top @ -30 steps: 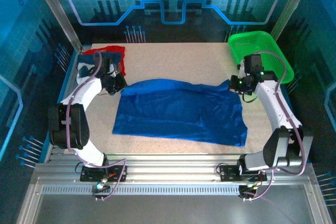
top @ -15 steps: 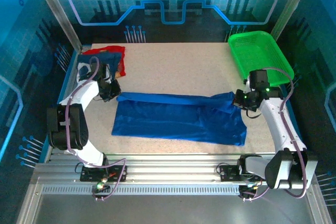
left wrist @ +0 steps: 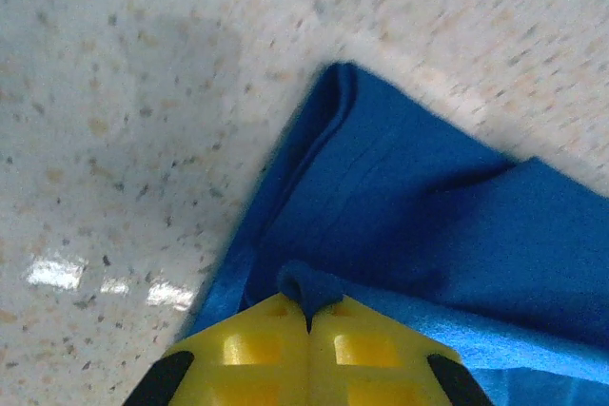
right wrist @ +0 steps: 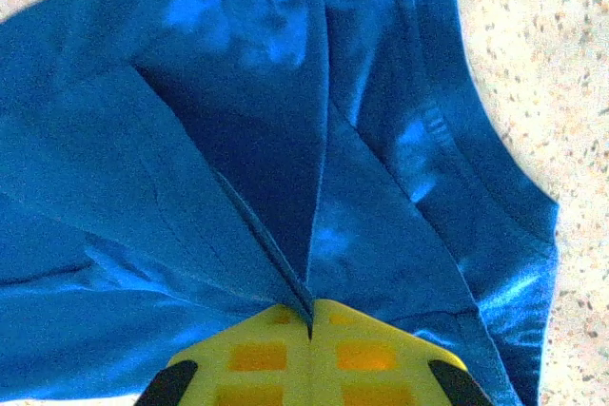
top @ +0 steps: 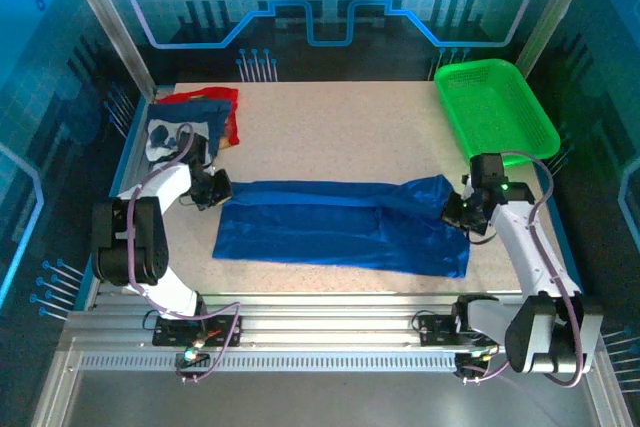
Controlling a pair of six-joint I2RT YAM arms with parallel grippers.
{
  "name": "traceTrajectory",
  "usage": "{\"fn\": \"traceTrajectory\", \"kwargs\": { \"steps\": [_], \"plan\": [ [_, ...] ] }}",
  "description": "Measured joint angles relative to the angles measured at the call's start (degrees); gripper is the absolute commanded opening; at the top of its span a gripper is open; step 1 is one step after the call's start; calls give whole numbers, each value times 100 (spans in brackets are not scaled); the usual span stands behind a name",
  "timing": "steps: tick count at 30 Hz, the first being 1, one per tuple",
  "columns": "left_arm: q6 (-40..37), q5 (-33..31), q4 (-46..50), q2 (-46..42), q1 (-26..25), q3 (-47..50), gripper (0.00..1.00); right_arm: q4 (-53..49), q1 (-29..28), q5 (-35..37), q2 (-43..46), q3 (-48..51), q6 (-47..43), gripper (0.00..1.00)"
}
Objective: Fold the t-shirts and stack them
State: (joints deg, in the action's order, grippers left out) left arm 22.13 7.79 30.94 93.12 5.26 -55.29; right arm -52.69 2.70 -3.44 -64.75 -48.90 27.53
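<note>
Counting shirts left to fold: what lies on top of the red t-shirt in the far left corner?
The navy/white t-shirt covers much of the red t-shirt; what else lies beneath is hidden.

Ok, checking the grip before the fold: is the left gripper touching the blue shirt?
Touching. The left wrist view shows the left gripper pinching a fold of the blue t-shirt.

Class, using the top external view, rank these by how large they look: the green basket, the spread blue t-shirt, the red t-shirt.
1. blue t-shirt, clearly largest.
2. green basket.
3. red t-shirt, smallest as seen, but the navy and white t-shirt overlaps it, so its full size is hidden.
</note>
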Motion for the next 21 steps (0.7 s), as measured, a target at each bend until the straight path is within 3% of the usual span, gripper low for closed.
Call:
{"fn": "traceTrajectory", "kwargs": {
  "steps": [5, 12, 13, 17, 21],
  "plan": [
    [22, -7, -13, -2, 0, 254, 1, -122, 0, 0, 52, 94, 103, 0],
    [131, -166, -7, 24, 0, 273, 22, -428, 0, 0, -11, 94, 278, 0],
    [153, -199, -2, 26, 0, 273, 23, -483, 0, 0, -42, 94, 297, 5],
    [256, -308, 9, -26, 0, 280, 39, -831, 0, 39, -221, 92, 372, 48],
    [457, -396, 35, -549, -4, 356, 55, -1250, 0, 87, -269, 79, 376, 63]
  ]
}}
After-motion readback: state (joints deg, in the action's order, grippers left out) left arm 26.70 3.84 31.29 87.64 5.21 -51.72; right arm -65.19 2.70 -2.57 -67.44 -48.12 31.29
